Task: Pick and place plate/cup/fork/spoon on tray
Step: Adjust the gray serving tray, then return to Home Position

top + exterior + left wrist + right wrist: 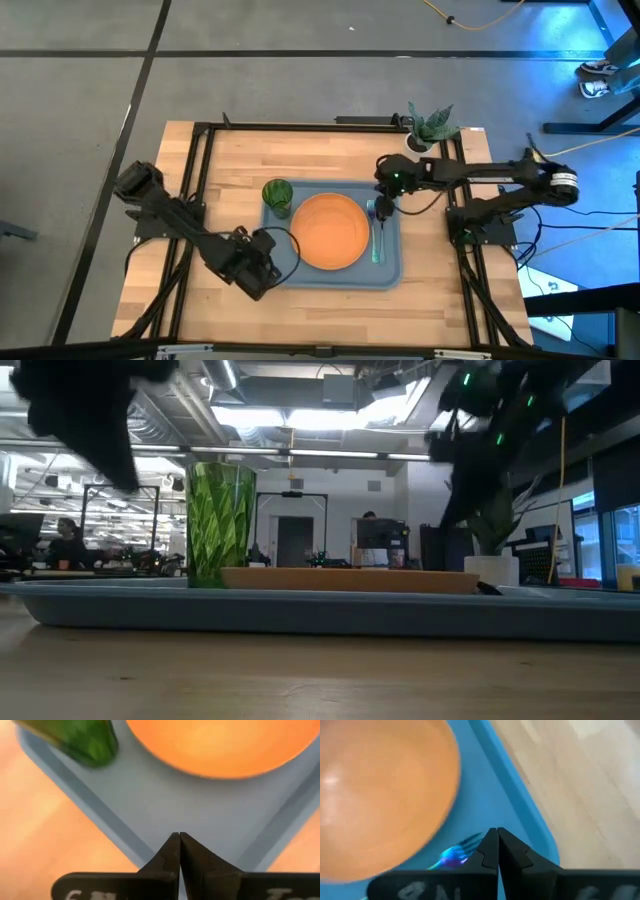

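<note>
- Tray [392, 272]: centre of my wooden surface [300, 150].
- Plate [330, 231]: flat on tray, mid.
- Cup [277, 195]: upright in tray, corner just beside plate.
- Fork [454, 856]: purple head by plate edge; lies w/ spoon [379, 240] in tray strip on plate's right-arm side.
- Left claw [262, 262]: clenched, empty, over tray's near rim.
- Right claw [383, 207]: clenched, grasping nothing I can see, above utensil heads.
- Plant [430, 125]: far corner of surface, off tray.
</note>
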`<state>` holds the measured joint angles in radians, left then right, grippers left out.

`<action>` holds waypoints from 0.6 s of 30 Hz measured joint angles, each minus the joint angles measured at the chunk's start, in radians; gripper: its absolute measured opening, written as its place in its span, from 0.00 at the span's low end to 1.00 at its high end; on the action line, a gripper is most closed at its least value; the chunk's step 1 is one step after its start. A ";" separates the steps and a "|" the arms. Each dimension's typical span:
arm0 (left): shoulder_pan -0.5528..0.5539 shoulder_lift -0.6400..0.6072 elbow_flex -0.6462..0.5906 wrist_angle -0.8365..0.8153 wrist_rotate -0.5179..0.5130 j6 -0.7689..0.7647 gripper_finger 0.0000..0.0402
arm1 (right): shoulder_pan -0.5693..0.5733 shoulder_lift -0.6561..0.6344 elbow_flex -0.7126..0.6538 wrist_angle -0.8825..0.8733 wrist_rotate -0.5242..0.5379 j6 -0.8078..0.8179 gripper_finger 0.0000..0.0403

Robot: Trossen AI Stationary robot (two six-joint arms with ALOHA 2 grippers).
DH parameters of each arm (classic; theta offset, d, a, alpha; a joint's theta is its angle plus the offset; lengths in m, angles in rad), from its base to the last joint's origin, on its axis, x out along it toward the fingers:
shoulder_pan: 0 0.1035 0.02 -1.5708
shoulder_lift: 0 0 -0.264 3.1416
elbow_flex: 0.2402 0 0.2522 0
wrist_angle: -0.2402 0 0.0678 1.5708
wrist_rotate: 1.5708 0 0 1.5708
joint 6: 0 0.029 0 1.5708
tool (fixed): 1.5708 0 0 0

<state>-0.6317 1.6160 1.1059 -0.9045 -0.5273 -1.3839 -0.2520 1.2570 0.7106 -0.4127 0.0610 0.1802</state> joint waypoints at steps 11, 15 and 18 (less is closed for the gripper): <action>-0.096 -0.376 0.000 -0.083 -0.302 0.164 0.00 | 0.212 -0.320 0.281 -0.274 -0.010 0.078 0.01; -0.121 -0.512 0.001 -0.081 -0.333 0.309 0.00 | 0.300 -0.421 0.295 -0.287 0.005 0.073 0.01; -0.143 -0.609 0.001 -0.081 -0.360 0.424 0.00 | 0.350 -0.500 0.295 -0.335 0.027 0.083 0.01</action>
<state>-0.7750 1.0067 1.1065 -0.9852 -0.8875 -0.9603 0.0976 0.7568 1.0058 -0.7476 0.0885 0.2637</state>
